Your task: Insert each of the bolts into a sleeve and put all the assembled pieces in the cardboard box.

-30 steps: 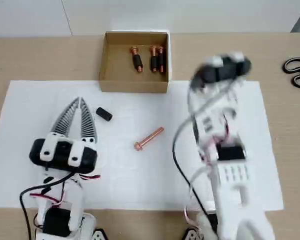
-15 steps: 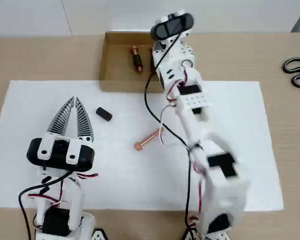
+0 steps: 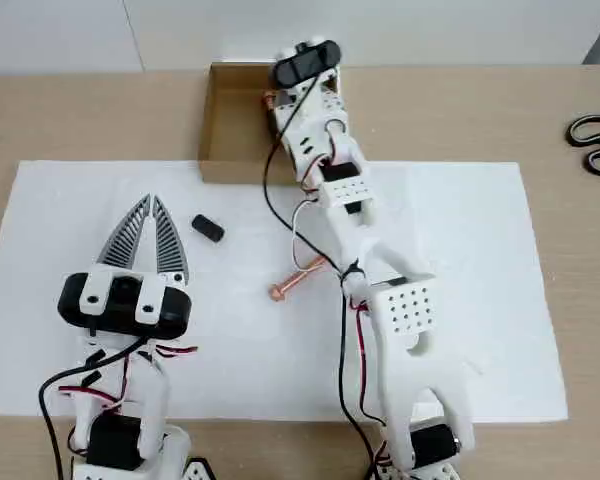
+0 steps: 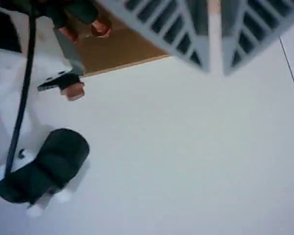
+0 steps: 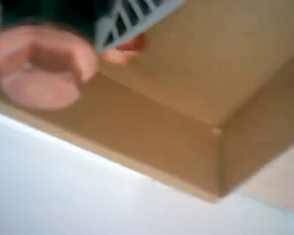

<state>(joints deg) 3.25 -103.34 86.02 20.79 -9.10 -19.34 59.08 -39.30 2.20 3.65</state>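
My right arm stretches across the paper, and its gripper hangs over the cardboard box. In the right wrist view a grey finger sits beside a copper bolt head with a dark sleeve above it; the gripper is shut on this assembled piece. Another assembled piece peeks out in the box beside the arm. A loose copper bolt lies mid-paper. A black sleeve lies just right of my left gripper, which is slightly open and empty.
White paper covers the table between the arms. Scissors lie at the far right on bare wood. The box's back wall stands close below the right wrist camera.
The right arm has swung from the right side of the paper up and left to over the box. The left arm has barely shifted.
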